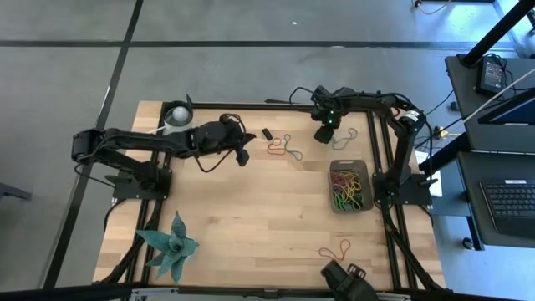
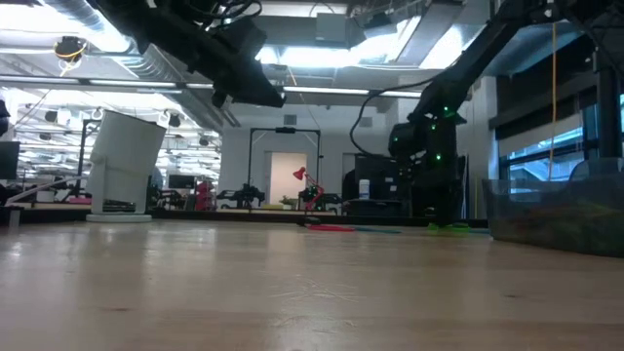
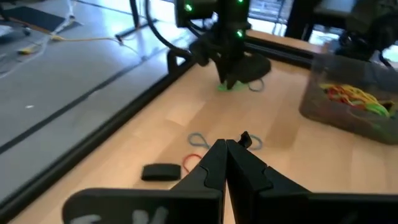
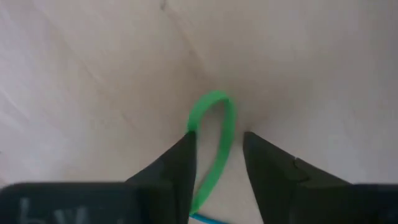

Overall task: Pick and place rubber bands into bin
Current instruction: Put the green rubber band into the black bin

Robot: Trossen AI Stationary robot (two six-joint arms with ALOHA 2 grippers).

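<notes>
My right gripper [image 4: 217,168], fingers parted, straddles a thin green elastic rubber band [image 4: 214,146] on smooth pale wood beyond the dark grey low-walled plastic bin [image 1: 349,186]; my left gripper [image 3: 225,155] is closed, empty.

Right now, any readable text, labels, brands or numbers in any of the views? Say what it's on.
No text can be read in any view.
Left gripper: pale marks on its body, too blurred to read.
Right gripper: pale marks on its body, too blurred to read.
White cup, bin, small black block: no markings visible.
</notes>
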